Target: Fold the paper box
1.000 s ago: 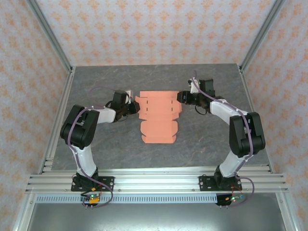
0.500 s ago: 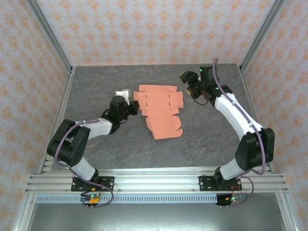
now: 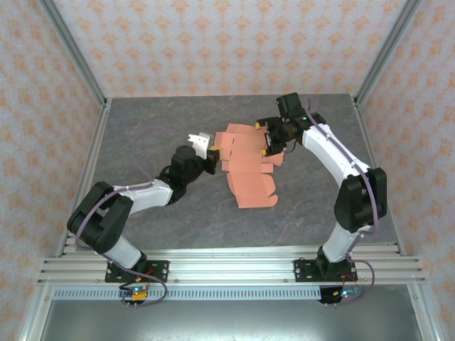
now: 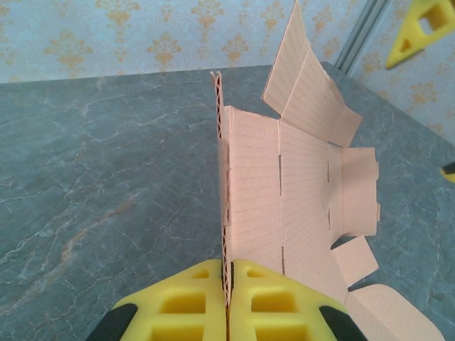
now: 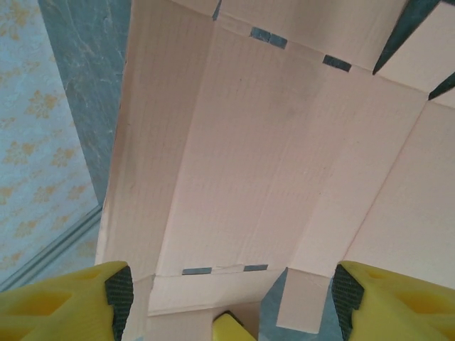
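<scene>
Grey marbled worktop [image 3: 142, 128], centre: paper box [image 3: 249, 177], an unfolded die-cut sheet, not yet a container and holding nothing. Left fingers [image 4: 185, 302] pinched shut on its left edge flap, apparently to anchor the sheet for creasing. Right fingers [image 5: 64, 298] spread wide over the far-right flaps, gripping nothing.

**Base:** Count on the bench [image 3: 142, 128]?

**Me:** I log one paper box [image 3: 249, 170], a single sheet.

**Base:** Arms?

**Me:** I count two: left arm [image 3: 135, 195], right arm [image 3: 334, 153]. Two end effectors on them: left end effector [image 3: 212, 160], right end effector [image 3: 271, 145]. One bench.
</scene>
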Tool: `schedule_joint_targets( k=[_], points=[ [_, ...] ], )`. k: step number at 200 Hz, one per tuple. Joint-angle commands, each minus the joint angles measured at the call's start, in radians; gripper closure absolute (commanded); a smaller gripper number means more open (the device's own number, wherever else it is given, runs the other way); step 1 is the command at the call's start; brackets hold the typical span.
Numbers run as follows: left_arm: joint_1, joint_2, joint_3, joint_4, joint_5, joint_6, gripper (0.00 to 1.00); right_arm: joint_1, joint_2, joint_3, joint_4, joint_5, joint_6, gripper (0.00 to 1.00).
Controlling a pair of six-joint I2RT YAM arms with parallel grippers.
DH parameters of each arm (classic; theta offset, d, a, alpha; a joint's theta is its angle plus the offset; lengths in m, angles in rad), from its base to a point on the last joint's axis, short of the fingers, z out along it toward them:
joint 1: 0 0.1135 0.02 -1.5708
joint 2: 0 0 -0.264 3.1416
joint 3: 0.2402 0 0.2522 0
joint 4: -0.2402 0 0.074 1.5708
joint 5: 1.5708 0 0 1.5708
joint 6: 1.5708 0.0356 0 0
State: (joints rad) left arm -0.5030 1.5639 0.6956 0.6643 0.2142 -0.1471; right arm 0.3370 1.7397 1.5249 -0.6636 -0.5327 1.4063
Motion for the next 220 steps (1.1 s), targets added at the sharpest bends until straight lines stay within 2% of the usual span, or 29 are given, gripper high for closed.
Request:
schedule_joint_targets(
  k=[1, 45, 93, 131, 161, 178, 198, 220],
  points=[
    [-0.009, -0.029, -0.025, 0.052, -0.028, 0.053, 1.00, -0.004, 0.051, 0.054, 0.022, -0.036, 0.066, 0.24],
    [-0.025, -0.046, -0.039, 0.047, -0.058, 0.083, 1.00, -0.003, 0.157, 0.175, 0.001, -0.042, 0.065, 0.26],
    [-0.027, -0.063, -0.060, 0.065, -0.103, 0.086, 1.00, 0.002, 0.205, 0.196, 0.009, -0.047, 0.056, 0.33],
    [-0.027, -0.059, -0.085, 0.102, -0.138, 0.069, 1.00, 0.005, 0.210, 0.175, 0.049, -0.061, 0.053, 0.55],
    [-0.026, -0.056, -0.086, 0.090, -0.148, 0.064, 1.00, 0.008, 0.199, 0.154, 0.073, -0.048, 0.040, 0.66],
    [-0.026, -0.053, -0.093, 0.092, -0.171, 0.033, 1.00, 0.008, 0.189, 0.134, 0.105, -0.055, 0.040, 0.80],
    [-0.027, -0.056, -0.097, 0.073, -0.165, 0.004, 0.78, 0.007, 0.173, 0.084, 0.195, -0.057, 0.040, 0.89],
    [-0.025, -0.048, -0.125, 0.073, -0.214, -0.039, 0.75, 0.008, 0.167, 0.044, 0.276, -0.078, 0.032, 0.94]
  ],
)
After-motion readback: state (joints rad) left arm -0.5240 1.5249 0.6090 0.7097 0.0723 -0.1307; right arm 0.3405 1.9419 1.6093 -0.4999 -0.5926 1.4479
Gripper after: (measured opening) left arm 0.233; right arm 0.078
